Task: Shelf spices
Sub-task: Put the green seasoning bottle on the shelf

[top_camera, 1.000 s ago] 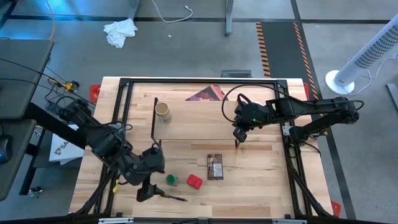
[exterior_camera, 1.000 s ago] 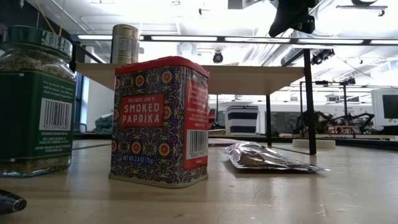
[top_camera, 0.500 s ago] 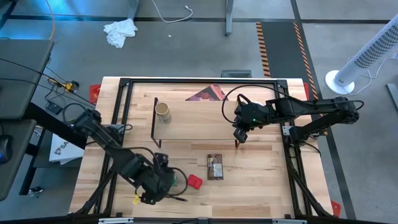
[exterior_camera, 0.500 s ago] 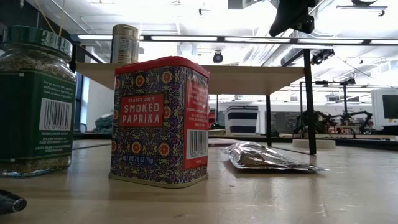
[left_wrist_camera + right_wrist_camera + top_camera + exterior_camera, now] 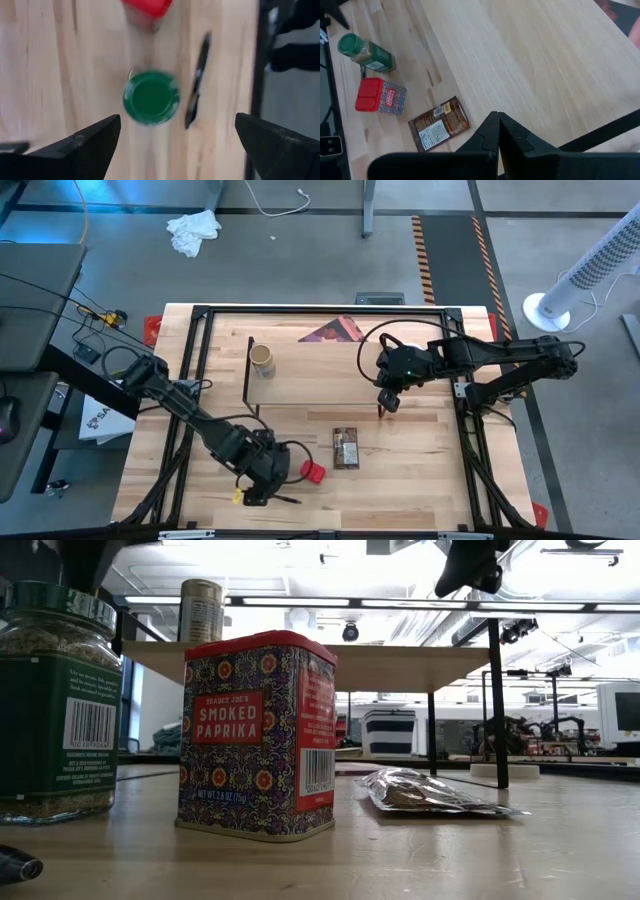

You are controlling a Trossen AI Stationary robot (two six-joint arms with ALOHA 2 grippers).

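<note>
Alignment mattered: I centred the wide-open, empty left gripper (image 5: 175, 137) over the green-lidded jar (image 5: 151, 97); right gripper (image 5: 497, 131) was closed, empty.

Shelf (image 5: 320, 385) with tan-topped jar (image 5: 261, 359)

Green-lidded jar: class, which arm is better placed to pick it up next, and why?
The left. Its gripper hangs directly over the green-lidded jar, fingers spread wide. The right gripper is shut, off above the shelf.
</note>
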